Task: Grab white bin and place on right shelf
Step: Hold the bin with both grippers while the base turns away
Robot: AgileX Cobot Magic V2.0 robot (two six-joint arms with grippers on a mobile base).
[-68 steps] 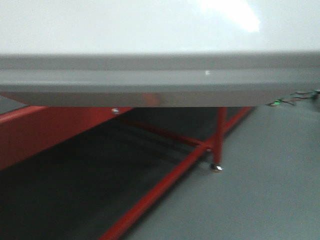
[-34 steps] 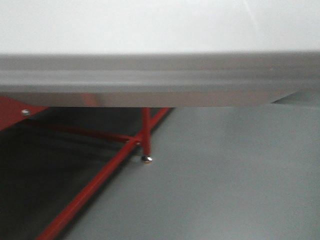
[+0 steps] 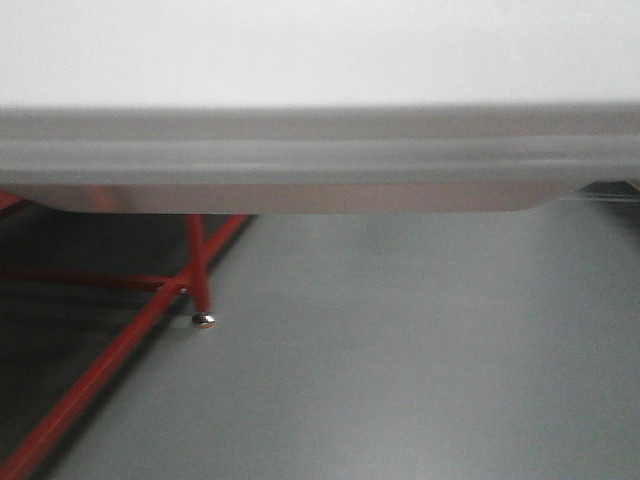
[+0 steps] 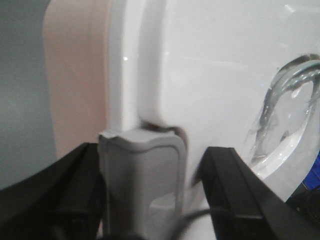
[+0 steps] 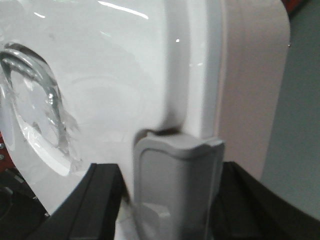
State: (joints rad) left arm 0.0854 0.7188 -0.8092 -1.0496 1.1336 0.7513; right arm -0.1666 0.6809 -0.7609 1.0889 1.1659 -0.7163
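The white bin [image 3: 320,60] fills the top of the front view, its thick rim [image 3: 320,160] hanging above the floor. In the left wrist view the bin's glossy lid [image 4: 210,75] and pinkish side [image 4: 75,75] sit close, and my left gripper [image 4: 152,167] straddles a grey latch [image 4: 142,190] on its edge, black fingers [image 4: 75,195] on both sides. In the right wrist view my right gripper [image 5: 170,187] holds the matching grey latch [image 5: 175,200] of the bin [image 5: 125,65] the same way. The right shelf is out of view.
A red metal frame [image 3: 195,260] with a shiny foot [image 3: 203,320] stands on the grey floor [image 3: 430,350] at lower left. Clear recessed handles show in the lid [image 4: 290,115] [image 5: 35,110]. Something blue [image 4: 316,170] peeks past the bin's edge.
The red frame and its foot have slid from centre-right to the left of the front view, with more bare floor on the right. The bin keeps its place in view.
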